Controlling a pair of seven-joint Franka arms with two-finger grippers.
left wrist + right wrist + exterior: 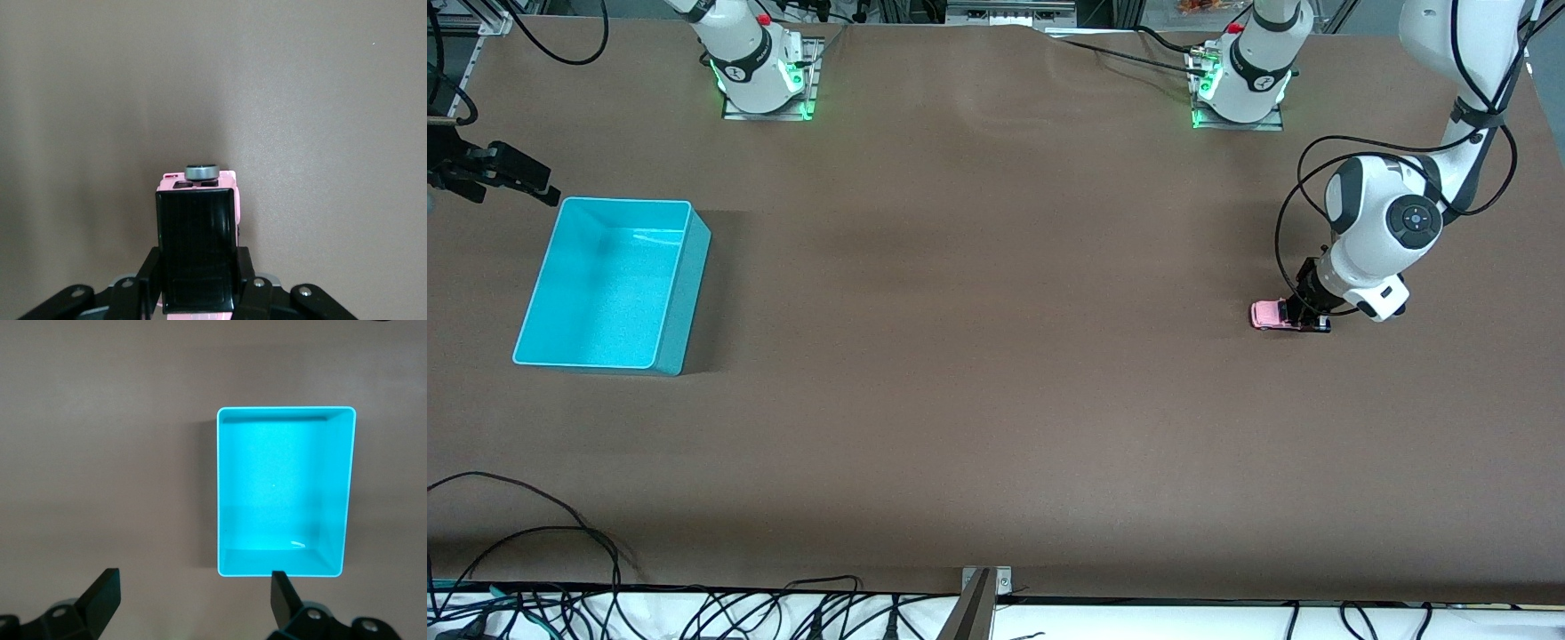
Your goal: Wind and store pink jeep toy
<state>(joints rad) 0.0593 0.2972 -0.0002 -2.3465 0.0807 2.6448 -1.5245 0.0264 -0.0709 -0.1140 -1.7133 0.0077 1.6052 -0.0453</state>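
Jeep point(1266, 315) lengthwise along table, claw-gripped point(1303, 320)

Left gripper point(1303, 316) clamped on pink jeep toy point(1267, 315), right gripper point(541, 188) beside turquoise bin point(671, 293)

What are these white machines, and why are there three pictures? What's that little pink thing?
The white machines are two robot arms bolted to a brown table. The big picture looks down from a high camera facing them. The other two come from small cameras on each arm's wrist. The pink thing is a pink jeep toy with a black roof. The left hand is down at the table, shut on the jeep's sides. The right hand is open and waits in the air beside a turquoise bin, which has nothing in it.
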